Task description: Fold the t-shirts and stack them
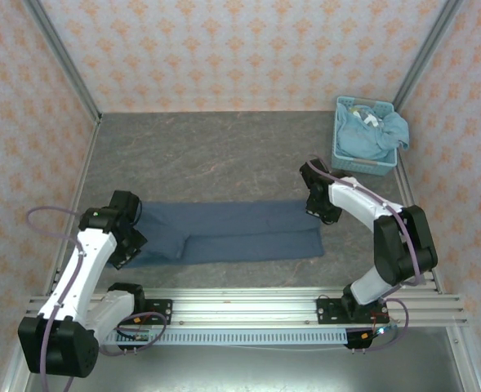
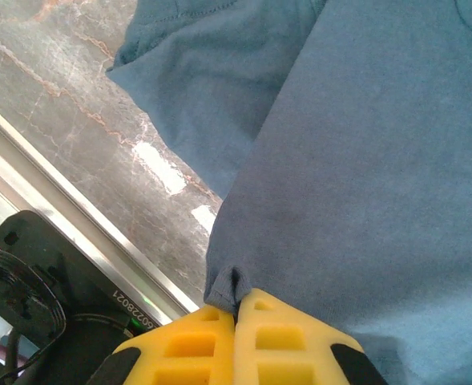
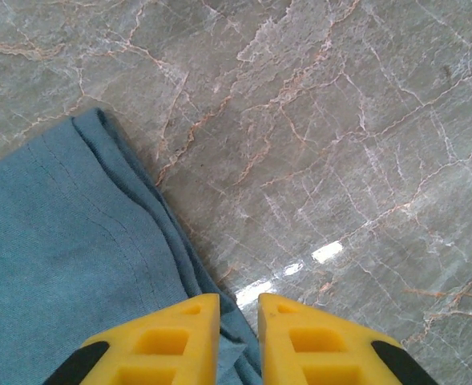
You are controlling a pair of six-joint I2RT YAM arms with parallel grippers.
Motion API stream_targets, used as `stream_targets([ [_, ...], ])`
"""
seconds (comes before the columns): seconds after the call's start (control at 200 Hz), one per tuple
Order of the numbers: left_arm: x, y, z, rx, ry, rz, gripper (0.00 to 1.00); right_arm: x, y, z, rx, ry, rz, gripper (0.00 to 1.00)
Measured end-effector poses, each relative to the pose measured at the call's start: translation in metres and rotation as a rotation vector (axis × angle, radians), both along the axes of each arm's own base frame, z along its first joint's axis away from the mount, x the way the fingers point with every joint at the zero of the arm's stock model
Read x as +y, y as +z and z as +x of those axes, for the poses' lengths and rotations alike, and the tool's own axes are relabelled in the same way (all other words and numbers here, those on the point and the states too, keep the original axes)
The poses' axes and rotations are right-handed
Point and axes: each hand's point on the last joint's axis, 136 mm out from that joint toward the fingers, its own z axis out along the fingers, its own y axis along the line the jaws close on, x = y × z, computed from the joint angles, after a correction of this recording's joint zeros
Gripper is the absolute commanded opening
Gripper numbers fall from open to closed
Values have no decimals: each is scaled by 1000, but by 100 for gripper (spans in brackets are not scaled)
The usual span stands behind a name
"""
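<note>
Mid-fold, the plain dark slate-blue soft t-shirt [image 1: 232, 233] lies as a long flat band across the near side of the grey marbled bench [image 1: 216, 155], the left gripper [image 2: 236, 309] with its yellow jaws pinching the left corner and the right gripper [image 3: 239, 309] slightly parted astride the right hem, grip uncertain, so the next move likely needs both ends secured before folding end to end.

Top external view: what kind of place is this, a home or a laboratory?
Probably a robot test cell: wallpapered panels, left arm and right arm bolted to an aluminium rail, a stone-look table.
</note>
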Motion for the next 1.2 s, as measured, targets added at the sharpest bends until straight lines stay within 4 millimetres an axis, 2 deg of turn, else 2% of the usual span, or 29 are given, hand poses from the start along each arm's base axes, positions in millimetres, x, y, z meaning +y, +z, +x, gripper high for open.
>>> stream_targets([
  [0.36, -4, 2, -11, -72, 70, -30, 0, 4, 1, 1, 0, 6, 17, 19],
  [0.485, -13, -12, -18, -35, 69, -77, 0, 7, 0, 5, -3, 7, 25, 19],
  [0.595, -19, -27, -28, 37, 74, -110, 41, 9, -3, 6, 2, 12, 27, 20],
  [0.625, -19, -27, -28, 47, 74, -108, 47, 10, -3, 6, 4, 15, 27, 21],
  [0.666, -19, -24, -25, 43, 75, -107, 51, 11, -4, 5, 6, 17, 30, 22],
  [0.756, -16, -3, -7, -27, 71, -86, 50, 14, -4, 5, 8, 24, 38, 23],
  [0.861, -11, 29, 29, -126, 67, -68, 44, 21, -4, 8, -2, 39, 65, 24],
  [0.936, -5, 37, 54, -147, 84, -61, 43, 29, -5, 10, -10, 55, 95, 24],
  [1.036, 5, 26, 90, -132, 113, -68, 41, 41, -6, 14, -21, 75, 141, 24],
  [1.196, 14, -20, 132, -64, 161, -132, 28, 53, -17, 21, 4, 88, 180, 21],
])
